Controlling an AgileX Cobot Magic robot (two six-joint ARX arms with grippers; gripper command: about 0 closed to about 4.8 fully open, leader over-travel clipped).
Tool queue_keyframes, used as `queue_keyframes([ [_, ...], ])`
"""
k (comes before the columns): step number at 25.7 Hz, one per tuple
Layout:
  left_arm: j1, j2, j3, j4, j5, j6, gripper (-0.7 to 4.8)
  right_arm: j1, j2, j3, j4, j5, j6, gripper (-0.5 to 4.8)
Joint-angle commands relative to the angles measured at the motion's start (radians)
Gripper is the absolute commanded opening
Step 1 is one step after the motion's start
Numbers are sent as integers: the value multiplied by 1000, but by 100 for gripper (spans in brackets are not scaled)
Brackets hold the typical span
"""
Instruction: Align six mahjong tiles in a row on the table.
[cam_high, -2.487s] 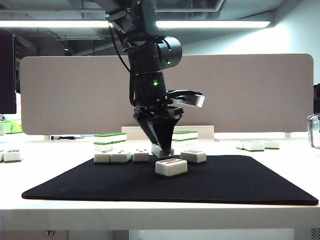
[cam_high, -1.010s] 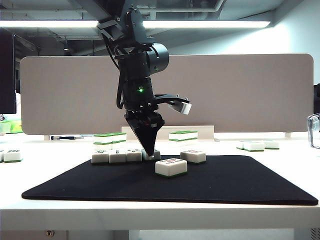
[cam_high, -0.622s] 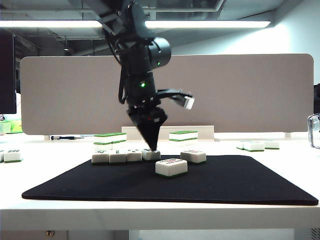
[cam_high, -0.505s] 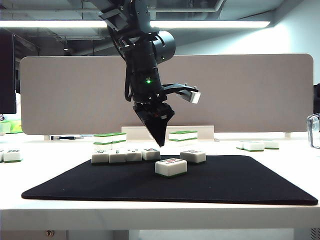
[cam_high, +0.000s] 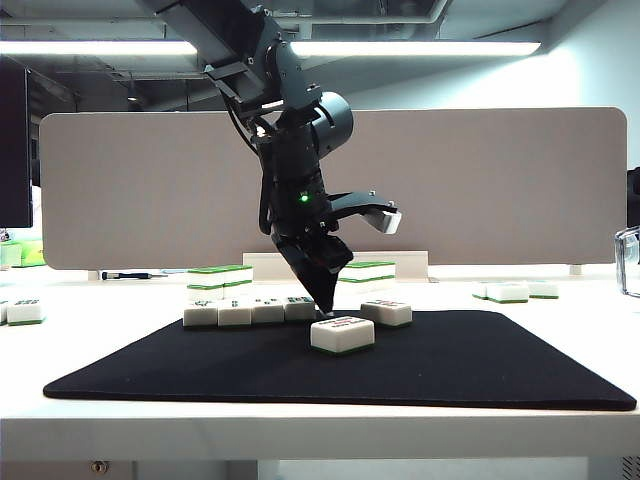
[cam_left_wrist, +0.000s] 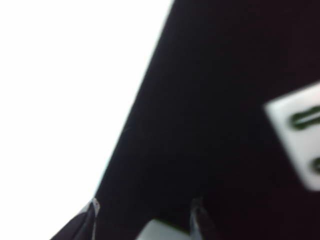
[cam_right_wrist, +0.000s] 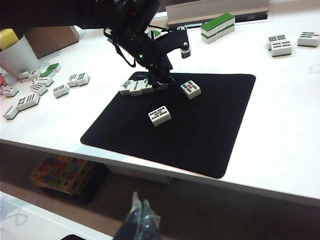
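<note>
Four of the six mahjong tiles (cam_high: 250, 311), white blocks with thin green backs and printed faces, sit in a touching row on the black mat (cam_high: 450, 370) while two lie apart, the left gripper (cam_high: 326, 303) hovering empty with fingers parted, the right gripper (cam_right_wrist: 139, 218) pressed together off the table (cam_right_wrist: 280, 145).

Open room: front half of the mat (cam_high: 450, 375), bare.
Blocked: left hand (cam_high: 327, 303) hangs low beside the tile row (cam_high: 250, 311).
Obstacles: two loose tiles (cam_high: 343, 334) mid-mat; stacked tiles (cam_high: 220, 280) behind.
Right hand (cam_right_wrist: 140, 216): held up above counter (cam_right_wrist: 285, 130) height.
</note>
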Motion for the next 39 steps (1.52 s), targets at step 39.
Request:
queue_keyframes([
  [39,-82,8,2,1,250,-500,225,2,-12,2,13,21,-2,-1],
])
